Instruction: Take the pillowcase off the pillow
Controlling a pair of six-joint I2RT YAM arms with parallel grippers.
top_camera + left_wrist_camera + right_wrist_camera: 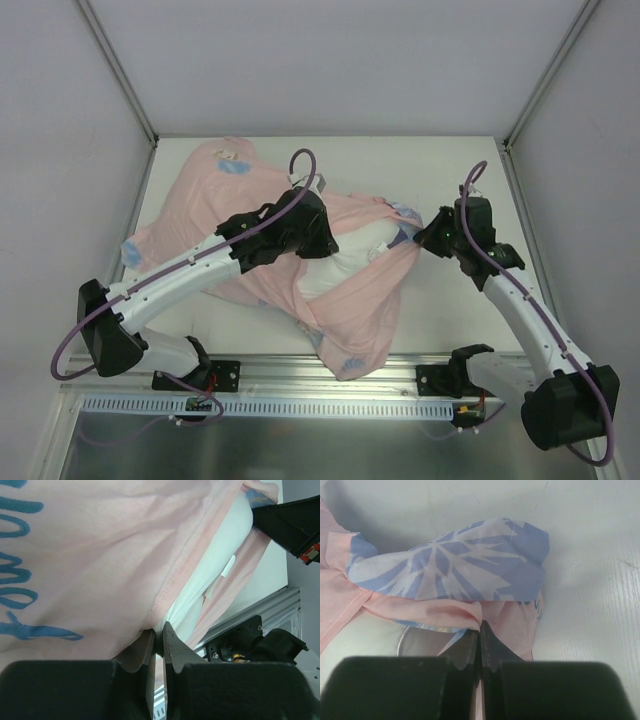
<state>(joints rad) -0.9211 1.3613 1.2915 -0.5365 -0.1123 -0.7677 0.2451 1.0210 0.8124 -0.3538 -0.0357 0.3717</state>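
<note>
Top view: your pillowcase [215, 205], pink with blue print, lies rumpled across the desk [420, 165] from about 10 o'clock down to the near edge at 6 o'clock. The pillow [345, 262] sits near the middle of the desk and is mostly covered. One white patch shows in the cover's opening, at roughly 5 o'clock from your left gripper [312, 238]. Left wrist view: that gripper's jaws are together, pinched on the pink stitched edge of the pillowcase where it crosses the white pillow. The pillow bulges out toward 1 o'clock from the fingertips. Your right gripper [428, 232] is at 3 o'clock of the pillow, at the cover's far right corner. Right wrist view: its jaws are pressed together on a folded pink strip of the pillowcase. A crumpled corner with white and blue print is bunched just beyond the tips at 12 o'clock, held up above bare desk. A pale surface shows at 8 o'clock of the tips; you cannot tell whether it is pillow.
</note>
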